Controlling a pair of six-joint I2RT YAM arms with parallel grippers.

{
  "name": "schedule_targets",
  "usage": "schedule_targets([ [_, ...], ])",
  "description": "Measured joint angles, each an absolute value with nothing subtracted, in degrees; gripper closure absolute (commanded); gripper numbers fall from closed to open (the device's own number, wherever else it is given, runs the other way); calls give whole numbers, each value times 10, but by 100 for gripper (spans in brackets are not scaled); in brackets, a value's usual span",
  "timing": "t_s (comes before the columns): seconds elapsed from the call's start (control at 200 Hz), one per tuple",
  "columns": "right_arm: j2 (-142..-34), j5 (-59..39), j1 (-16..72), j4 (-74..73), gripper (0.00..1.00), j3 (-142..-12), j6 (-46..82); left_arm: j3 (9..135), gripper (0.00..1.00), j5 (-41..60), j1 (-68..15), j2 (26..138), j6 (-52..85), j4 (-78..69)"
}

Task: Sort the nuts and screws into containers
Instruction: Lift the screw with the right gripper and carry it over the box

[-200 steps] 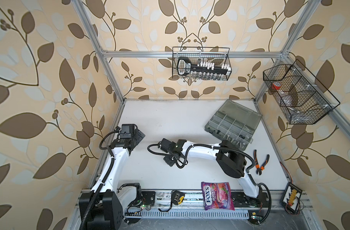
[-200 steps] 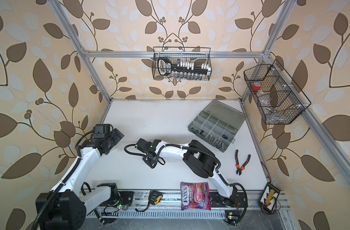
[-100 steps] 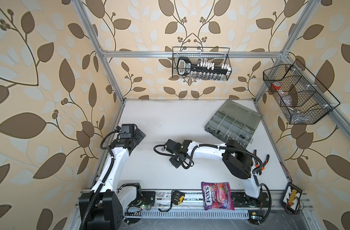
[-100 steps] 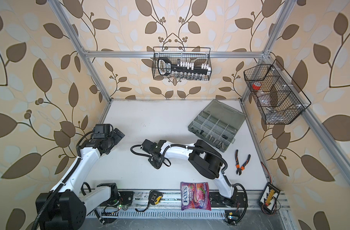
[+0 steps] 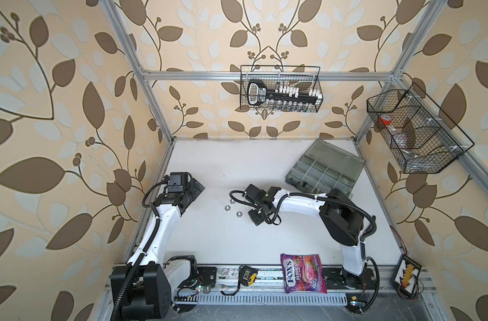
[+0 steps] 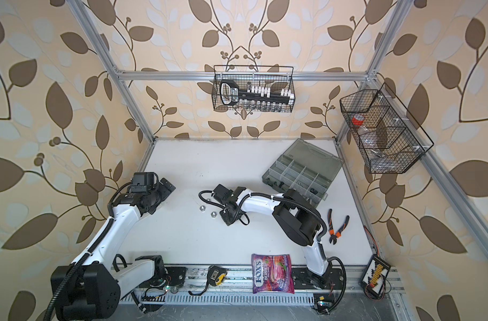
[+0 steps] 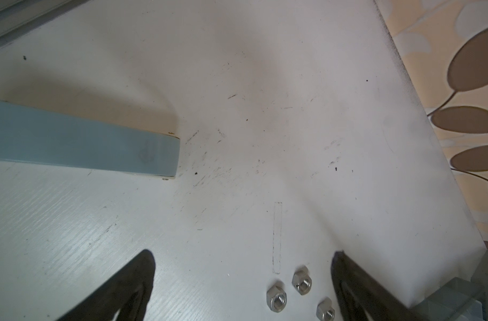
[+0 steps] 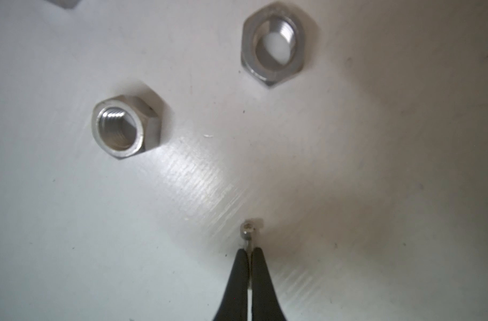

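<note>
Three silver nuts [image 5: 227,207] lie close together left of the table's middle, seen best in the top left view. My right gripper [image 8: 249,251] is shut on a thin tiny screw [image 8: 248,232], whose head sticks out past the tips just above the table. Two of the nuts [image 8: 127,126] lie a little ahead of it. In a top view that gripper [image 5: 255,219] sits just right of the nuts. My left gripper [image 7: 242,266] is open and empty near the left wall, with the nuts [image 7: 276,298] between its fingers' lines. The grey organizer box [image 5: 306,169] with the containers stands open at the back right.
Orange-handled pliers [image 6: 337,226] lie right of the right arm. A candy bag [image 5: 304,273] and a tape measure [image 5: 247,278] lie at the front edge. Wire baskets hang on the back wall [image 5: 280,93] and the right wall [image 5: 415,130]. A blue-grey flat strip [image 7: 81,141] shows in the left wrist view.
My right gripper has drawn back to the right, away from over the nuts, which now lie uncovered. The left arm has not moved.
</note>
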State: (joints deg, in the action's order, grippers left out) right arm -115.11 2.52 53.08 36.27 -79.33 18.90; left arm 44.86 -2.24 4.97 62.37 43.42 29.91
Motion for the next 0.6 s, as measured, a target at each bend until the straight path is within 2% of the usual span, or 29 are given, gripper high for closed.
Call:
schedule_targets([
  [0.29,-1129,26,515,362,100,-789,195,447,1,12,50,634,425,279],
  [0.6,-1073,34,461,357,100,-766,201,429,1,50,49,635,408,247],
])
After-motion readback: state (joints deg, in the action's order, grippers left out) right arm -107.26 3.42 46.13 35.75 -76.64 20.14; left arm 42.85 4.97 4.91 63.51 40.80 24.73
